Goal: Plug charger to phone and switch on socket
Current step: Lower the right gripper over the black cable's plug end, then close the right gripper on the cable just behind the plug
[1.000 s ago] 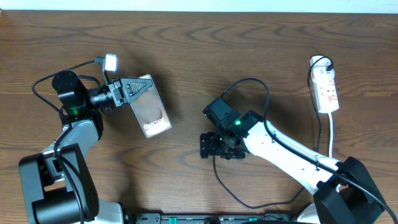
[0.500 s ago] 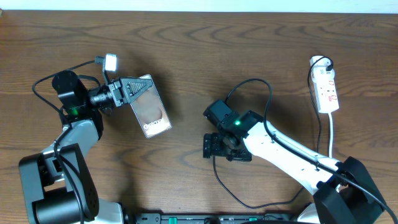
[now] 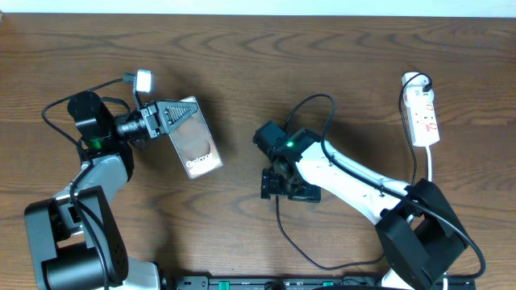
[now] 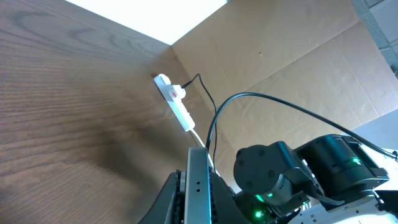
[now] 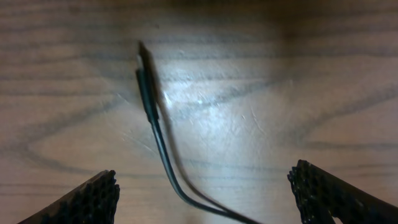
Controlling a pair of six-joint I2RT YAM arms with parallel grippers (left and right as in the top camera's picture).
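My left gripper (image 3: pixel 176 117) is shut on the upper end of the phone (image 3: pixel 196 145), a dark slab with white "Galaxy" lettering, held tilted at the left. In the left wrist view the phone's thin edge (image 4: pixel 198 183) stands between the fingers (image 4: pixel 198 208). My right gripper (image 3: pixel 280 185) is open at the table's middle, pointing down over the charger's black cable (image 3: pixel 283 227). In the right wrist view the plug tip (image 5: pixel 145 61) lies on the wood, and the cable runs down between the spread fingers (image 5: pixel 205 193), untouched. The white socket (image 3: pixel 422 113) lies far right.
The charger cable loops along the front edge of the table (image 3: pixel 322 264) and up to the socket. The socket also shows in the left wrist view (image 4: pixel 174 99), with the right arm (image 4: pixel 292 174) near the phone. A white cord (image 3: pixel 430 173) leaves the socket.
The right arm's elbow has swung left and its wrist has turned and shifted slightly down. The left arm and the phone have not moved.
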